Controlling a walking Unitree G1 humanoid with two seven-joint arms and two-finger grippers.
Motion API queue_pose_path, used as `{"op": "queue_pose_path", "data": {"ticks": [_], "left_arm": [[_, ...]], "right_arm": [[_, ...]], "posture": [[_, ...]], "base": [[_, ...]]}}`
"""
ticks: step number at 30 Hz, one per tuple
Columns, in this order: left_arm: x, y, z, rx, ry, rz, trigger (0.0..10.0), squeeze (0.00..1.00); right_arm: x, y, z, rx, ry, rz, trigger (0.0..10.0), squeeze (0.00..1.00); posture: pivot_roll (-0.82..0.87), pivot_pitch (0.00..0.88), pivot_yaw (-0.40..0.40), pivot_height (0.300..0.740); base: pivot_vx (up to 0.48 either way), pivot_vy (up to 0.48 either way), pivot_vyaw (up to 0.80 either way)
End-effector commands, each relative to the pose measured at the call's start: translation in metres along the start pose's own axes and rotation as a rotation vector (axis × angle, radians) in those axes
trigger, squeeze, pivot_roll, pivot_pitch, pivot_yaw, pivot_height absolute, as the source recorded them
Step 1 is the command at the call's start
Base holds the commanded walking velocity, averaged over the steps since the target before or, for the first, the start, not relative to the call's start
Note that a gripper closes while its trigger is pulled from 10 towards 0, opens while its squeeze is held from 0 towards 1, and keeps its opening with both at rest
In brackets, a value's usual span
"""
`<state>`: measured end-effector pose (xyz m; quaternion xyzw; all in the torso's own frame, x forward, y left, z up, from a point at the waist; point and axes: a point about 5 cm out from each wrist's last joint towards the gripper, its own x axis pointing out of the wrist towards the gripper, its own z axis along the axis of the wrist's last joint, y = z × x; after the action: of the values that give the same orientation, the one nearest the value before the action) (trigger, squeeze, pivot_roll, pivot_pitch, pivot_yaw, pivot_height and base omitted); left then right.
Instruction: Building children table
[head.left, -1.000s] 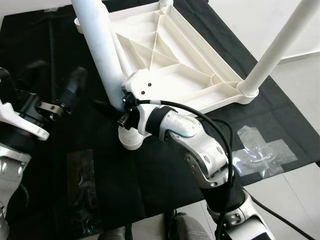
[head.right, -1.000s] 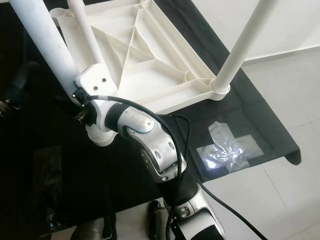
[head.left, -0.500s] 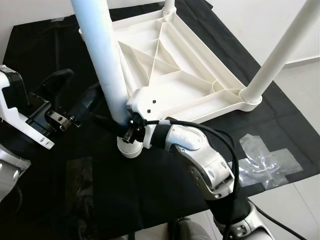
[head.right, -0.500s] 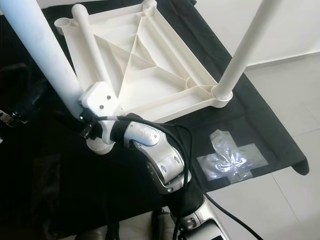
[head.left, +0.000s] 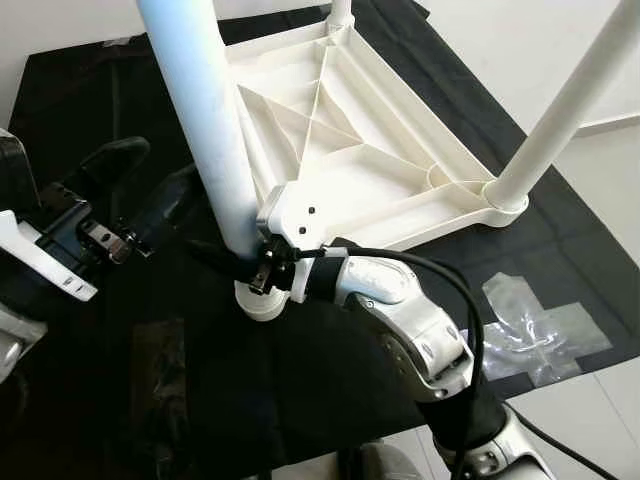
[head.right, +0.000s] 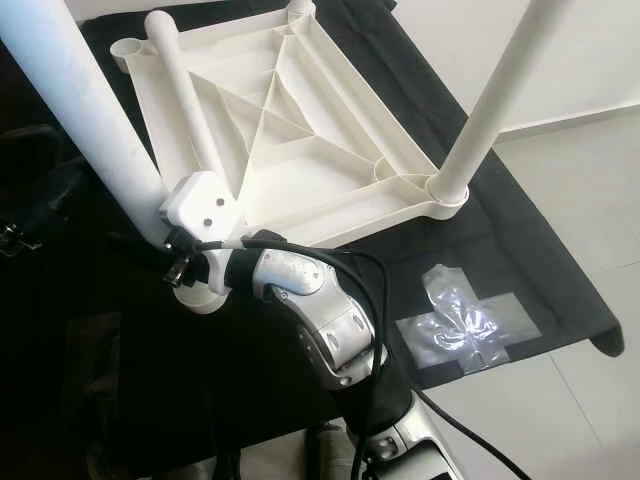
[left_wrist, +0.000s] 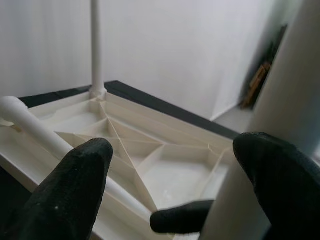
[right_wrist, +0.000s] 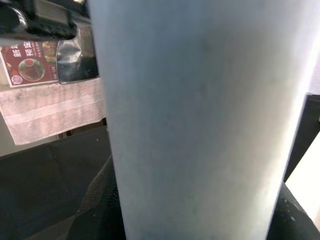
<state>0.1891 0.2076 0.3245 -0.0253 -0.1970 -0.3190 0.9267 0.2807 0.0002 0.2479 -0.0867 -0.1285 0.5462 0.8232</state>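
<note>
The white children's table (head.left: 340, 130) lies upside down on a black cloth (head.left: 300, 400). Two legs stand in its right (head.left: 560, 120) and far (head.left: 340, 10) corners, and a loose leg (head.right: 190, 110) lies on its underside. A thick white leg (head.left: 205, 130) stands at the near corner (head.left: 295, 205), its lower end (head.left: 258, 300) at the round corner socket. My right gripper (head.left: 238, 258) is shut on this leg low down, its fingers (right_wrist: 100, 200) on either side. My left gripper (head.left: 165, 165) is open to the left of the leg, apart from it, its black fingers (left_wrist: 75, 185) spread wide.
A crumpled clear plastic bag (head.left: 540, 325) lies on the cloth at the right, near its edge. Another plastic wrapper (head.left: 160, 380) lies on the cloth in front of me. Pale floor (head.right: 580, 180) begins beyond the cloth's right edge.
The camera has shifted a little. My left gripper has come closer to the near leg and now faces it. My right gripper has kept its hold low on the leg.
</note>
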Motion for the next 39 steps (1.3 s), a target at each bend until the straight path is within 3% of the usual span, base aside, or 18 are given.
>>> {"op": "queue_pose_path", "data": {"ticks": [1, 4, 5, 10, 13, 15, 16, 17, 19, 26, 31, 32, 33, 34, 39], "left_arm": [[-0.005, -0.017, 0.005, 0.032, 0.029, -0.193, 10.0, 0.00], [-0.010, -0.014, 0.006, 0.052, 0.056, -0.215, 10.0, 0.00], [-0.022, -0.008, 0.007, 0.068, 0.114, -0.249, 10.0, 0.00], [-0.021, -0.013, 0.008, 0.053, 0.117, -0.306, 10.0, 0.00], [-0.008, -0.017, 0.003, 0.047, 0.099, -0.317, 10.0, 0.00], [-0.008, -0.017, 0.003, 0.047, 0.099, -0.317, 10.0, 0.00], [0.016, -0.012, -0.002, 0.030, 0.034, -0.225, 10.0, 0.00], [0.016, -0.012, -0.002, 0.030, 0.034, -0.225, 10.0, 0.00], [0.033, -0.004, -0.002, 0.024, -0.026, -0.153, 10.0, 0.00], [0.047, 0.007, 0.002, 0.039, -0.096, -0.092, 10.0, 0.00], [0.056, 0.005, 0.001, 0.014, -0.107, -0.121, 10.0, 0.00], [0.059, 0.003, 0.001, 0.005, -0.105, -0.132, 8.7, 0.00], [0.059, 0.003, 0.001, 0.005, -0.105, -0.132, 8.7, 0.00], [0.061, 0.001, 0.000, -0.002, -0.101, -0.140, 0.0, 0.00], [0.065, -0.003, -0.001, -0.012, -0.097, -0.153, 0.0, 0.00]], "right_arm": [[-0.006, -0.008, -0.049, 0.128, 0.212, -0.072, 10.0, 0.00], [-0.005, -0.010, -0.048, 0.131, 0.209, -0.078, 10.0, 0.00], [-0.003, -0.014, -0.047, 0.125, 0.205, -0.078, 10.0, 0.00], [-0.002, -0.014, -0.046, 0.118, 0.207, -0.067, 10.0, 0.00], [0.000, -0.013, -0.047, 0.113, 0.210, -0.051, 10.0, 0.00], [0.000, -0.013, -0.047, 0.113, 0.210, -0.051, 10.0, 0.00], [0.002, -0.010, -0.046, 0.111, 0.206, -0.035, 10.0, 0.00], [0.002, -0.010, -0.046, 0.111, 0.206, -0.035, 10.0, 0.00], [0.004, -0.010, -0.046, 0.109, 0.204, -0.027, 10.0, 0.00], [0.006, -0.010, -0.047, 0.109, 0.205, -0.016, 10.0, 0.00], [0.008, -0.011, -0.047, 0.107, 0.205, -0.014, 10.0, 0.00], [0.008, -0.011, -0.047, 0.107, 0.205, -0.015, 10.0, 0.00], [0.008, -0.011, -0.047, 0.107, 0.205, -0.015, 10.0, 0.00], [0.009, -0.012, -0.047, 0.105, 0.205, -0.018, 10.0, 0.00], [0.009, -0.014, -0.047, 0.103, 0.207, -0.027, 10.0, 0.00]], "posture": [[0.04, 0.269, 0.004, 0.740], [0.04, 0.267, 0.004, 0.740], [0.04, 0.263, 0.003, 0.740], [0.03, 0.254, -0.004, 0.740], [0.04, 0.244, -0.010, 0.740], [0.04, 0.244, -0.010, 0.740], [0.03, 0.235, -0.008, 0.740], [0.03, 0.235, -0.008, 0.740], [0.03, 0.230, -0.009, 0.740], [0.03, 0.222, -0.009, 0.740], [0.03, 0.218, -0.008, 0.740], [0.03, 0.218, -0.008, 0.740], [0.03, 0.218, -0.008, 0.740], [0.03, 0.218, -0.007, 0.740], [0.03, 0.220, -0.007, 0.740]], "base": [[0.000, 0.000, 0.00], [0.000, 0.000, 0.00], [0.000, 0.000, 0.00], [0.000, 0.000, 0.00], [0.000, 0.000, 0.00], [0.000, 0.000, 0.00], [0.000, 0.000, 0.00], [0.000, 0.000, 0.00], [0.000, 0.000, 0.00], [0.000, 0.000, 0.00], [0.000, 0.000, 0.00], [0.000, 0.000, 0.00], [0.000, 0.000, 0.00], [0.000, 0.000, 0.00], [0.000, 0.000, 0.00]]}}
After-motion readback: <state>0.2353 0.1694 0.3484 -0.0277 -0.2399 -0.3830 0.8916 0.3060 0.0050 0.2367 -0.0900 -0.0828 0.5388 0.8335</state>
